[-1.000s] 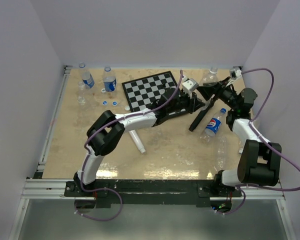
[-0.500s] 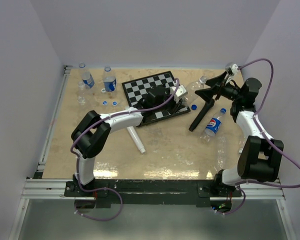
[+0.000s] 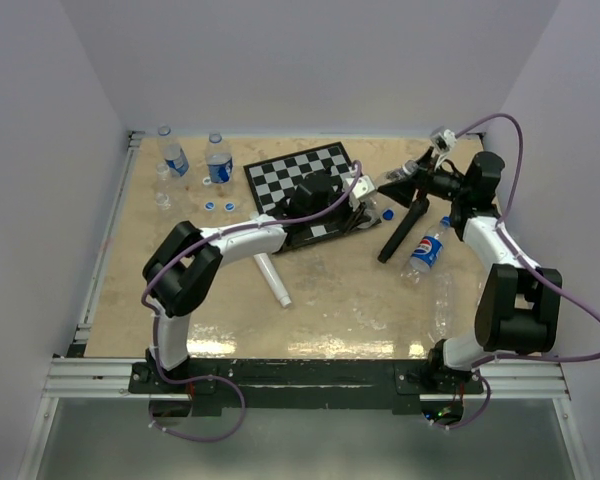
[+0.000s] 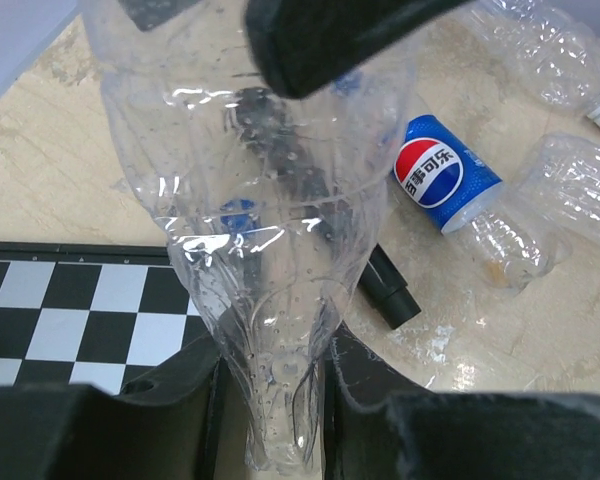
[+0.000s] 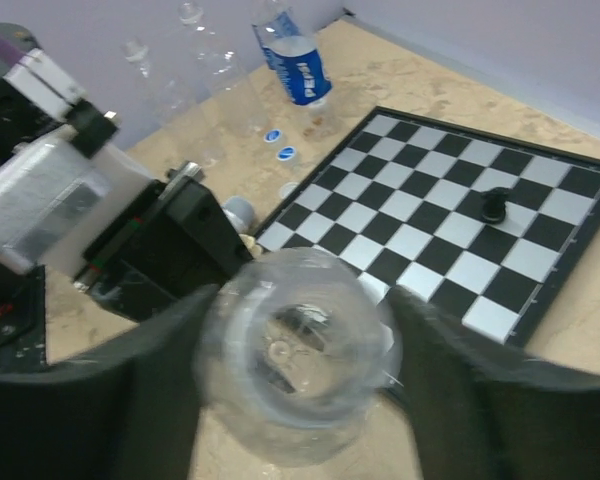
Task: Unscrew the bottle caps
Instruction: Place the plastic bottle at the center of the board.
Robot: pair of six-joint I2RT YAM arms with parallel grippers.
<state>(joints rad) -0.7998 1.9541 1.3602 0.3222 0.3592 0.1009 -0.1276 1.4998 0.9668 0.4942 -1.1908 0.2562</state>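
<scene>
A clear crumpled bottle (image 3: 382, 184) hangs above the table between my two grippers. My left gripper (image 3: 367, 202) is shut on one squeezed end of it; in the left wrist view the bottle (image 4: 260, 180) narrows between the black fingers (image 4: 380, 400). My right gripper (image 3: 395, 180) is closing on the other end; in the right wrist view I look into the bottle (image 5: 305, 300) end-on. A blue cap (image 3: 387, 213) lies on the table just under them. A Pepsi bottle (image 3: 426, 250) lies on the right, also in the left wrist view (image 4: 445, 175).
A chessboard (image 3: 280, 180) lies under my left arm. A black microphone (image 3: 405, 230) and a white one (image 3: 273, 278) lie on the table. Two labelled bottles (image 3: 218, 160) stand at the back left with loose caps (image 3: 219, 206). An empty bottle (image 3: 443, 300) lies at the right.
My left arm has pulled back left over the chessboard. My right gripper has followed leftward after the clear bottle. The blue cap now shows on the table.
</scene>
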